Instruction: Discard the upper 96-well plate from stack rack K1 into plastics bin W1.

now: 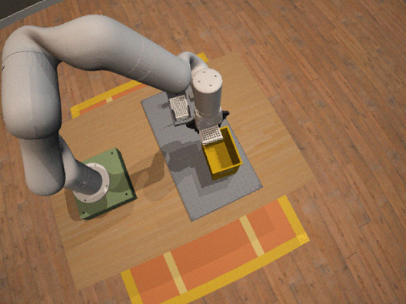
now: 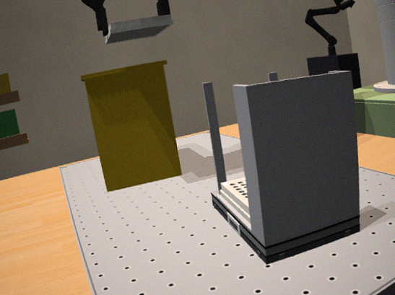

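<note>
My gripper (image 2: 133, 17) is shut on a white 96-well plate (image 2: 138, 29) and holds it level, high above the yellow bin W1 (image 2: 133, 125). In the overhead view the plate (image 1: 209, 134) hangs over the bin's (image 1: 221, 153) upper rim, partly over its opening. The bin stands upright on the grey perforated plate. The grey stack rack K1 (image 2: 289, 159) stands in front of the bin, and a second white well plate (image 2: 235, 191) lies at its bottom; it also shows in the overhead view (image 1: 179, 107).
The robot's green base block (image 1: 101, 183) sits on the wooden table left of the grey perforated baseplate (image 1: 199, 154). Orange and yellow floor markings (image 1: 217, 258) lie beyond the table edges. A dark second arm (image 2: 326, 23) stands in the background.
</note>
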You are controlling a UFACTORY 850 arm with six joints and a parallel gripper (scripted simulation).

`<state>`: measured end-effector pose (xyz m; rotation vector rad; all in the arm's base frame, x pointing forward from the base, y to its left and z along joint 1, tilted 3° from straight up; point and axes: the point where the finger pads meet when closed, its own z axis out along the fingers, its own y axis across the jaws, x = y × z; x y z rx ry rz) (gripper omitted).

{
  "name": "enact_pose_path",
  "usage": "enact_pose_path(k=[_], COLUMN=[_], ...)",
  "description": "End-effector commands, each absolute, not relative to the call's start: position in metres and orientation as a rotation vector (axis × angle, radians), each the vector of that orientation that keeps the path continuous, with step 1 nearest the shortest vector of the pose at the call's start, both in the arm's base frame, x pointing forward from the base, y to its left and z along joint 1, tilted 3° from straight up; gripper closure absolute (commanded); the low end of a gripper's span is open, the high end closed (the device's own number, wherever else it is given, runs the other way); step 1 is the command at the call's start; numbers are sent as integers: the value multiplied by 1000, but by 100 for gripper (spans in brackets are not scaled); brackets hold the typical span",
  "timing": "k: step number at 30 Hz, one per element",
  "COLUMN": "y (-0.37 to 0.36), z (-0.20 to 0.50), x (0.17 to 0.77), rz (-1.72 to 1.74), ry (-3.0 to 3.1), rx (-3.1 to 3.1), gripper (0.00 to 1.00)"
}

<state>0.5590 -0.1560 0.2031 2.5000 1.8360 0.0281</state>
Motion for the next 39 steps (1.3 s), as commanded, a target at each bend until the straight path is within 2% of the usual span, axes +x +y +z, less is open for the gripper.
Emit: enact_pose_path(k=[1, 28, 39], y=[-163, -248, -248], z=[204, 202, 202], x=[560, 559, 559], rz=[31, 30, 30], ry=[1836, 1836, 1836], rx=[2498, 2498, 2498], gripper=[100, 100, 100])
